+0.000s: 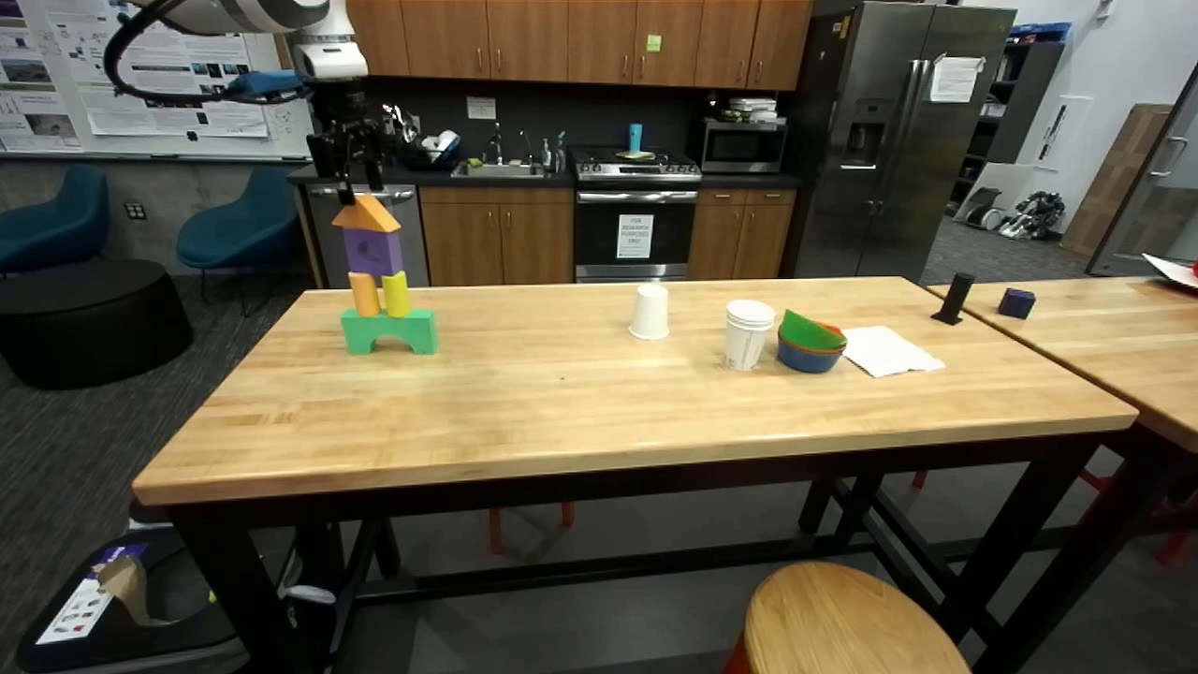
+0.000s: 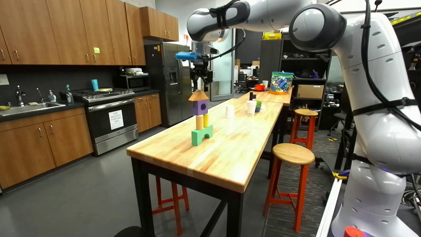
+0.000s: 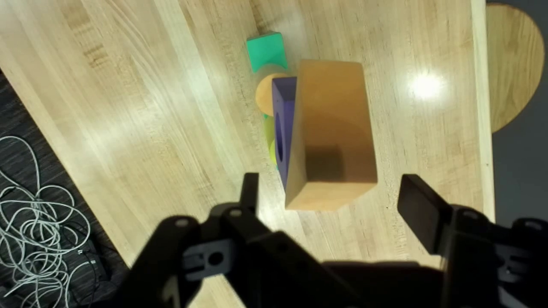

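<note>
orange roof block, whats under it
The orange roof block sits on the purple block, above an orange pillar, a yellow pillar and a green arch. The faces where both blocks meet are covered.

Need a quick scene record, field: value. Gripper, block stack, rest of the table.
gripper: open, nothing held
nearest thing: orange triangular block
top to bottom: orange triangular block, purple block with hole, orange cylinder and yellow cylinder side by side, green arch
surface: wooden table
also there: upturned white cup, stacked white cups, nested bowls, white paper
</note>
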